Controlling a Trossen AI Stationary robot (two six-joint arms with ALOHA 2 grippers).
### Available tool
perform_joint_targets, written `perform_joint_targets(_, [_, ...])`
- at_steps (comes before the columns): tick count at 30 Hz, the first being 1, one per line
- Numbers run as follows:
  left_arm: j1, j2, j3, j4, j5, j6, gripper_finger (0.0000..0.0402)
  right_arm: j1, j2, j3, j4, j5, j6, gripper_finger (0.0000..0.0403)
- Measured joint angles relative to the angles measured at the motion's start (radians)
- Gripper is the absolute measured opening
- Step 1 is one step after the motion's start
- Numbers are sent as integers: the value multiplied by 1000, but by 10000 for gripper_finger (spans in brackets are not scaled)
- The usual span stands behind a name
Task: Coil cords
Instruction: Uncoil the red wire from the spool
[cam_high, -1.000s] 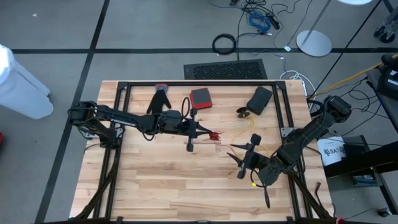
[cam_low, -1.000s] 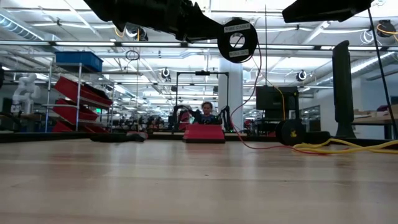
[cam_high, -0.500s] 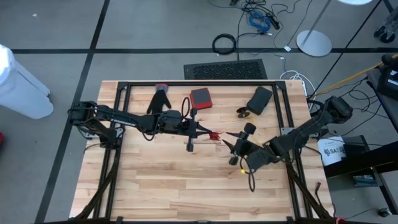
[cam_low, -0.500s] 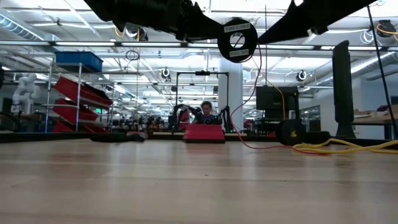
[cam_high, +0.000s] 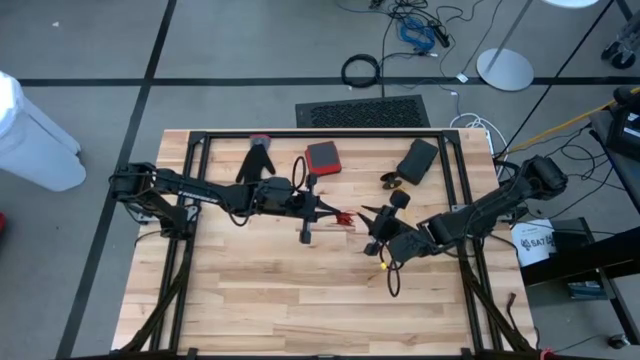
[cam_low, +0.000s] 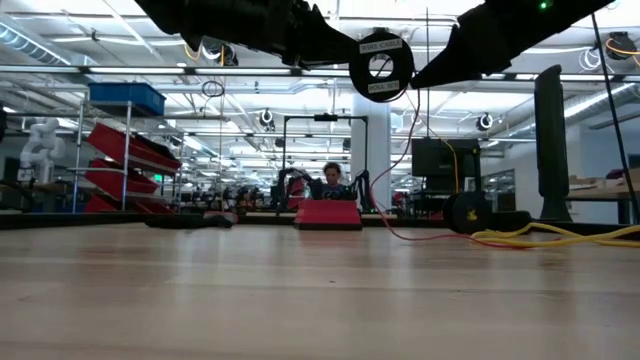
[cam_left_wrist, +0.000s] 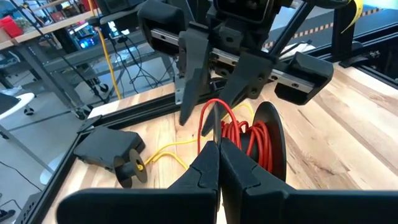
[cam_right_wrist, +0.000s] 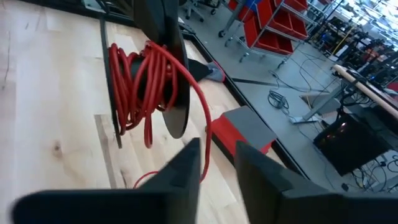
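Right gripper (cam_high: 366, 218) moved toward spool (cam_high: 340, 214); narrowing

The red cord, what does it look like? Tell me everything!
The red cord is thin and bendy, wound in many loops around a black spool held above the wooden table. One loose strand curves off the spool and runs between the right gripper fingers. The shut left gripper sits right by the spool.
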Motion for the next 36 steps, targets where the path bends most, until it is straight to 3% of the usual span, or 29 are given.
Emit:
perform_joint_targets(3, [0,0,0,0,0,0,0,0,0,0,-7,1,-11,17])
perform_joint_targets(5, [0,0,0,0,0,0,0,0,0,0,-7,11,-15,7])
perform_joint_targets(9, [0,0,0,-1,-9,1,0,3,0,0,3,11,-15,2])
perform_joint_targets(15, [11,0,0,-26,-144,32,0,44,0,0,114,29,-68,1])
perform_joint_targets(19, [29,0,0,-16,-208,26,0,53,10,0,251,-39,-135,0])
perform_joint_targets(28, [65,0,0,-10,-267,11,0,13,200,1,521,-194,-217,0])
perform_joint_targets(36, [72,0,0,11,-263,-2,0,-48,309,1,489,-249,-107,0])
